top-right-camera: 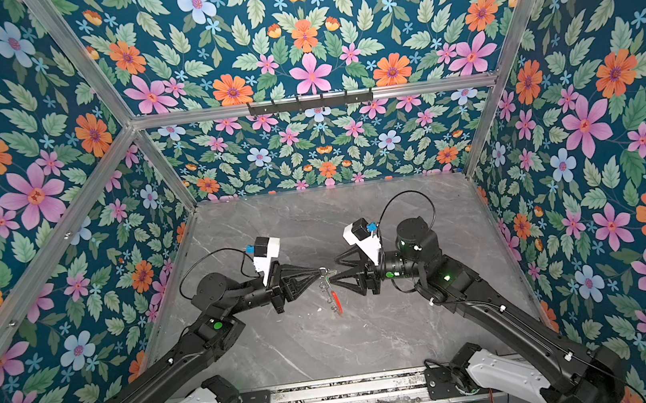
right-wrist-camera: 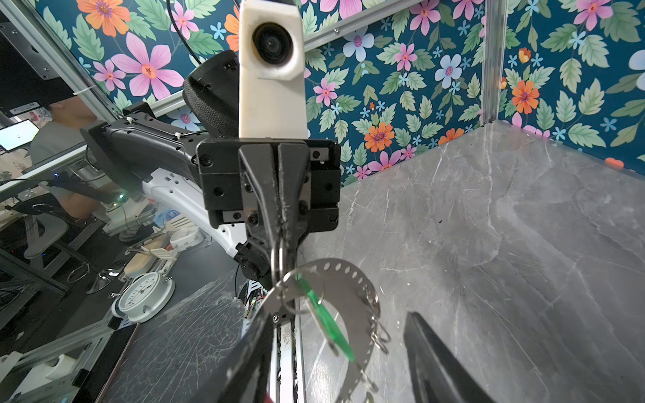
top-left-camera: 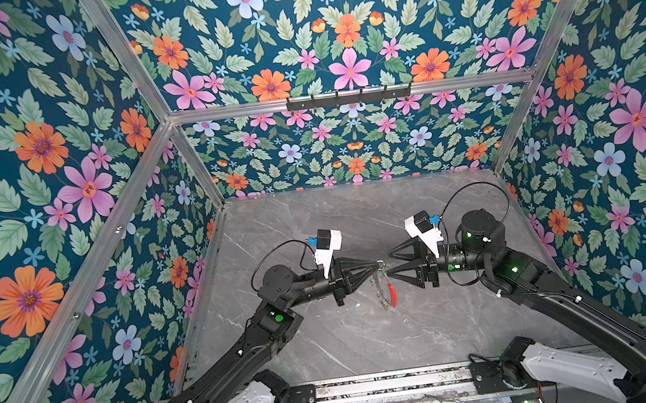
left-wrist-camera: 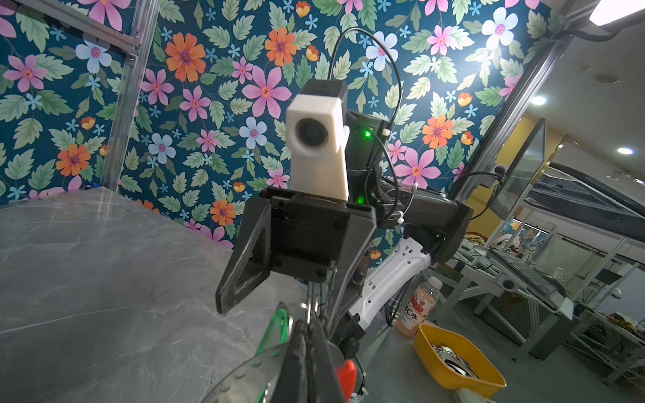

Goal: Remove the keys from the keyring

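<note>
Marble tabletop point(top-left-camera: 351, 345) below; left gripper point(top-left-camera: 376, 264), fully closed, suspends keyring point(right-wrist-camera: 352, 289) aloft so green-tagged key point(right-wrist-camera: 328, 324) dangles accessible; right gripper point(top-left-camera: 388, 262) gapes empty, seemingly poised to pluck.

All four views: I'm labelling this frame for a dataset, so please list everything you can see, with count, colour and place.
table: 1, grey marble, under both arms
keyring: 1, grey hoop with a red segment, hanging above the table's middle
green tag: 1, green, across the keyring; its key is unclear
hook rail: 1, black, on the back frame bar
bottle: 1, pinkish, outside the booth beside the bin
bin: 1, yellow, outside the booth
clock: 1, white, outside the booth on a dark worktop
left gripper: 1, black, shut on a silver ring at the keyring's rim
right gripper: 1, black, open, facing the left gripper at the keyring
</note>
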Robot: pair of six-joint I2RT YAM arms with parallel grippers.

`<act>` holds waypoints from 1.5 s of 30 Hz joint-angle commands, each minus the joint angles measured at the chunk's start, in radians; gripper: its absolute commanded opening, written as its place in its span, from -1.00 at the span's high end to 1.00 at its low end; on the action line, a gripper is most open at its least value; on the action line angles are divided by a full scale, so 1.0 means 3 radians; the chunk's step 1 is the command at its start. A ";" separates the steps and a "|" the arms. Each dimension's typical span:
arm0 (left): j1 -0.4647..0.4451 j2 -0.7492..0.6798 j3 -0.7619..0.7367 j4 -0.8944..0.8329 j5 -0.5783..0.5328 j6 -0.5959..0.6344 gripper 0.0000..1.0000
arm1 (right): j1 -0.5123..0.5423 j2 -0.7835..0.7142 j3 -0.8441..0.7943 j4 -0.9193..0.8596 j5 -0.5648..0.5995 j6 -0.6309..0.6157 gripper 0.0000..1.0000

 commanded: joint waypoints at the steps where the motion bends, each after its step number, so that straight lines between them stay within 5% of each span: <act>1: -0.0002 -0.0013 -0.0005 0.0209 0.0007 -0.0062 1.00 | 0.0027 0.0037 0.0031 0.0069 -0.0123 -0.0018 -0.06; 14: -0.0001 -0.0053 -0.0075 0.0252 -0.0203 -0.0054 1.00 | 0.0128 0.0075 0.0059 -0.0016 -0.0041 -0.0109 0.99; 45: 0.0000 0.0129 -0.0200 0.1087 -0.0289 -0.0472 1.00 | 0.0241 0.0411 0.0322 -0.0604 -0.0298 -0.0443 1.00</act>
